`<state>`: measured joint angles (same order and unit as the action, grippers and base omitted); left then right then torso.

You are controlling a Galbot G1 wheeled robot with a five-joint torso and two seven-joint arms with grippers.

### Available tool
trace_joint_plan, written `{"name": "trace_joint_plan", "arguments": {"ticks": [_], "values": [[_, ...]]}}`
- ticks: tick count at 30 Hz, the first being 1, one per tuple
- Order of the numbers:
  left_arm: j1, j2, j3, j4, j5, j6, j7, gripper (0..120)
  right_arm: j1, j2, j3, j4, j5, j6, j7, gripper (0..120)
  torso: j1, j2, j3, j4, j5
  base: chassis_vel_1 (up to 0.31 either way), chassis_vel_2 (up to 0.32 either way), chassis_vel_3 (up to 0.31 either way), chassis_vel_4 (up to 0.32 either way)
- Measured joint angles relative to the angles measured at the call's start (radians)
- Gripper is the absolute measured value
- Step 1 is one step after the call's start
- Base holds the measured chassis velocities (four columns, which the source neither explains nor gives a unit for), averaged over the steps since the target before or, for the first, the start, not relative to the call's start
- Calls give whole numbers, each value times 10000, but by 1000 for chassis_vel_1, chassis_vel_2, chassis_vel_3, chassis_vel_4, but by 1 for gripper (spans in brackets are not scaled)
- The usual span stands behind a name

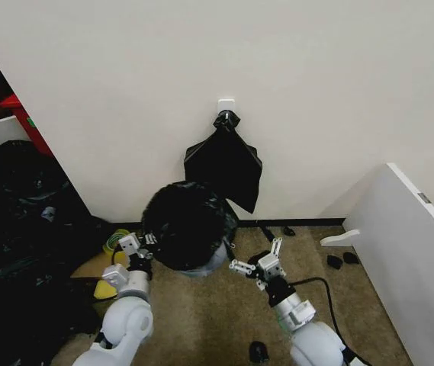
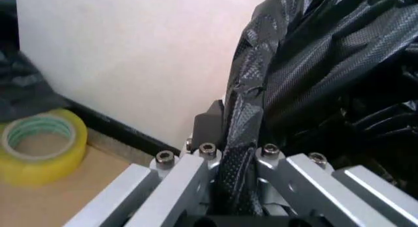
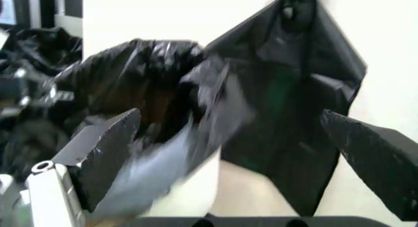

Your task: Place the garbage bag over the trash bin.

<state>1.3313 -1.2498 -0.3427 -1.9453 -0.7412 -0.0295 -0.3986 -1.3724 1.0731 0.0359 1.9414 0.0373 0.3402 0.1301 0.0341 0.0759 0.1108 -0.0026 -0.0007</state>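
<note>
The garbage bag [image 1: 188, 221] is black and drapes over the mouth of the trash bin [image 1: 207, 267], whose off-white wall shows below the film. The bin stands on the floor against the wall. My left gripper [image 1: 136, 248] sits at the bag's left edge. In the left wrist view my left gripper [image 2: 235, 161] is shut on a fold of the garbage bag [image 2: 313, 75]. My right gripper [image 1: 265, 262] hovers open just right of the bin, touching nothing. In the right wrist view, my right gripper [image 3: 228, 117] has its fingers [image 3: 107, 146] spread wide, with the bagged bin [image 3: 189, 190] beyond them.
A second black bag [image 1: 226, 164] hangs from a white wall hook above the bin. Piled black bags [image 1: 18, 229] fill the left side. A yellow tape roll [image 2: 39, 146] lies on cardboard left of the bin. A white panel [image 1: 415, 252] leans at the right. A cable [image 1: 319, 286] runs along my right arm.
</note>
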Motion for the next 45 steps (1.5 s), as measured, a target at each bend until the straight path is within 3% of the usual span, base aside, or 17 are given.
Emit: {"name": "trace_joint_plan", "arguments": {"ticks": [9, 17, 24, 31, 38, 40, 43, 45], "values": [[205, 30, -72, -350, -164, 124, -39, 1, -26, 344, -212, -35, 1299, 962, -1533, 100, 0, 0, 0, 1, 0, 0, 0, 0, 0], [255, 14, -58, -673, -257, 221, -62, 1, 107, 396, -19, -841, -943, -357, 311, 100, 0, 0, 0, 0, 2, 0, 0, 0, 0], [294, 28, -1, -794, -300, 255, -83, 1, 314, 488, -95, -1073, -699, -390, 425, 100, 0, 0, 0, 0, 1, 0, 0, 0, 0], [320, 15, 84, -832, -321, 267, -94, 1, 581, 545, -274, -1270, 510, 216, -468, 100, 0, 0, 0, 2, 0, 0, 0, 0, 0], [375, 21, 71, -1115, -486, 406, -155, 1, 901, 601, -130, -2077, -526, 334, -459, 100, 0, 0, 1, 8, 4, 0, 0, 0, 0], [389, 14, 86, -1228, -567, 458, -147, 1, 1023, 660, 1, -2311, -1144, 371, -224, 100, 0, 0, 0, -2, -8, 0, 0, 0, 0], [391, 22, 47, -1257, -593, 474, -167, 0, 1073, 685, 135, -2491, -1643, 461, -92, 100, 1, 0, 1, -3, 11, 0, 0, 0, 0], [391, 28, -4, -1285, -629, 477, -177, 0, 1070, 685, 195, -2556, -1888, 539, -30, 100, 1, 0, 1, 4, -4, 0, 0, 0, 0]]}}
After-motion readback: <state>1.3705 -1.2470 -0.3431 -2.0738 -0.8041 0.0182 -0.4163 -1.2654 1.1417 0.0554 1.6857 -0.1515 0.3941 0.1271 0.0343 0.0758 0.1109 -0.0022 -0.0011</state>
